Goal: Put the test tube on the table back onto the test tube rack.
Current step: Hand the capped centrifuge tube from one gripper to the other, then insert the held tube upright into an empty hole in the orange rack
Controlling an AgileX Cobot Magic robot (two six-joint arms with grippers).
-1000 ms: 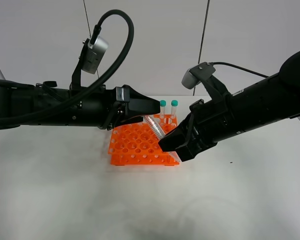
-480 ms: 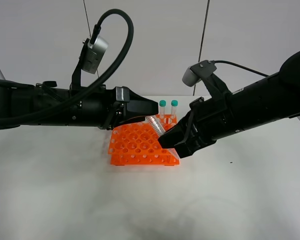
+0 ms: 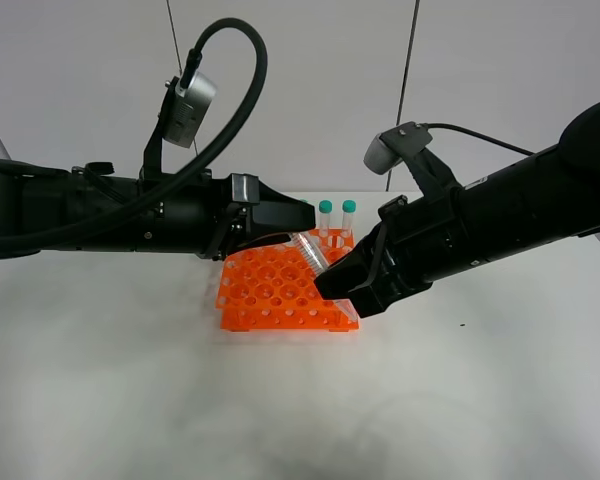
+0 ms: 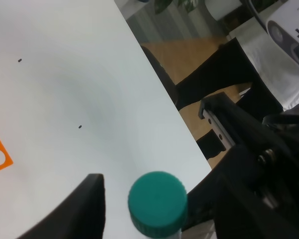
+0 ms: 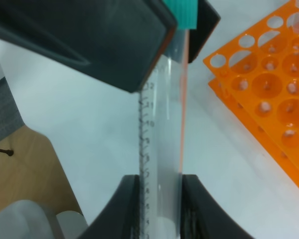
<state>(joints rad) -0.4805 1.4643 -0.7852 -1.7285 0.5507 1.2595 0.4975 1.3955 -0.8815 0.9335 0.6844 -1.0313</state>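
Two grippers meet at the test tube (image 3: pixel 308 251), tilted just above the test tube rack (image 3: pixel 265 290): our right gripper (image 5: pixel 161 201) is clamped on its clear body, while our left gripper (image 3: pixel 306 216) stands with jaws apart around the cap (image 4: pixel 157 201).

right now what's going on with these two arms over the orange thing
The two arms meet above the test tube rack with one test tube tilted between them. The right gripper is clamped on its clear body. The left gripper sits around the teal cap, with a gap beside one finger, so its grip is unclear. The tube is not yet in a hole.
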